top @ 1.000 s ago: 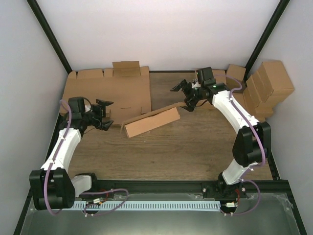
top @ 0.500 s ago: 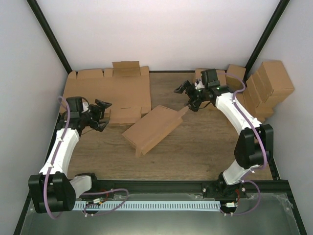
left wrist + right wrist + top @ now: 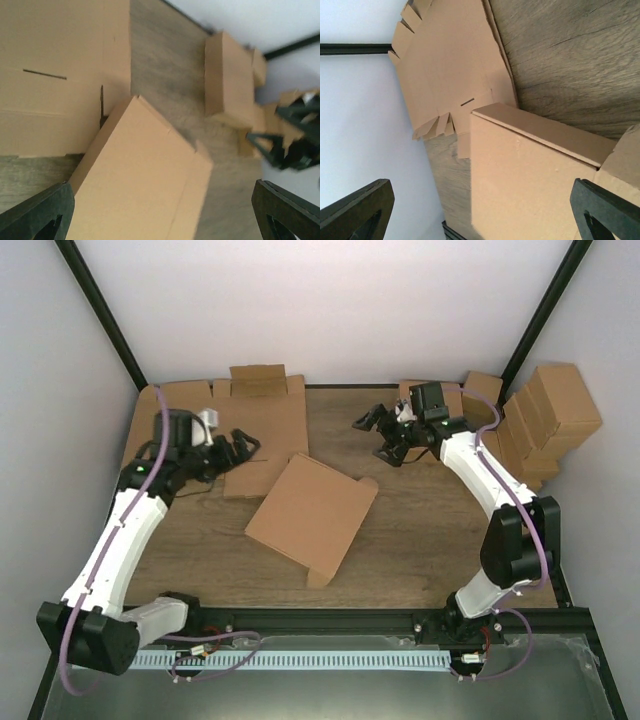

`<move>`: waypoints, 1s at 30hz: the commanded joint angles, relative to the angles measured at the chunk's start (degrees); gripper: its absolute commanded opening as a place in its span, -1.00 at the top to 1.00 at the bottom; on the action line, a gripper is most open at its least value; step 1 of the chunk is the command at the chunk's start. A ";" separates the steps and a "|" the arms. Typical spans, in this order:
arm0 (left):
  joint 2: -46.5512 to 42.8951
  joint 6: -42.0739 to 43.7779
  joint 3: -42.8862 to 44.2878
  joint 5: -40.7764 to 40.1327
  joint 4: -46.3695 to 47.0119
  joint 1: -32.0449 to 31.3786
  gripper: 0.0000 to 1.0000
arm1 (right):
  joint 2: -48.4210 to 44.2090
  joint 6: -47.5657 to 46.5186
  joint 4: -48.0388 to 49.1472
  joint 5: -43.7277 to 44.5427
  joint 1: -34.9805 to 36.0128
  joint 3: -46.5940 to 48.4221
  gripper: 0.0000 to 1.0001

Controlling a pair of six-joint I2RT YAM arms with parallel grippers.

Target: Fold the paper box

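Observation:
The paper box [image 3: 312, 515] lies flat and closed on the wooden table, turned at an angle, with a small tab sticking out at its far right corner. My left gripper [image 3: 240, 448] hovers open just behind the box's left corner, holding nothing. In the left wrist view the box [image 3: 140, 185] fills the space below the spread fingers [image 3: 40, 215]. My right gripper [image 3: 378, 435] stands open behind the box's far right corner, apart from it. The right wrist view looks along the box [image 3: 530, 185] between its wide fingers [image 3: 607, 210].
A pile of flat cardboard blanks [image 3: 250, 415] lies at the back left, partly under the left gripper. Several finished brown boxes [image 3: 545, 415] are stacked along the right wall, with one more [image 3: 225, 80] at the back. Black frame posts border the table.
The box has dropped from standing on its edge to lying flat. My left arm has swung back and right over the blanks. The right gripper has barely moved.

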 commanded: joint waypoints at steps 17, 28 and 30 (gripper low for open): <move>8.02 11.86 -8.29 -19.65 1.05 -19.28 -0.53 | -24.91 -19.53 18.88 -8.29 0.24 -41.84 -0.99; 14.72 13.64 -13.05 -8.32 12.97 -13.54 -0.11 | -28.44 -10.12 40.21 -11.97 6.22 -59.07 -0.87; 15.82 13.66 -13.53 -8.07 13.76 -12.89 -0.08 | -26.46 -9.01 43.78 -11.92 7.34 -59.72 -0.80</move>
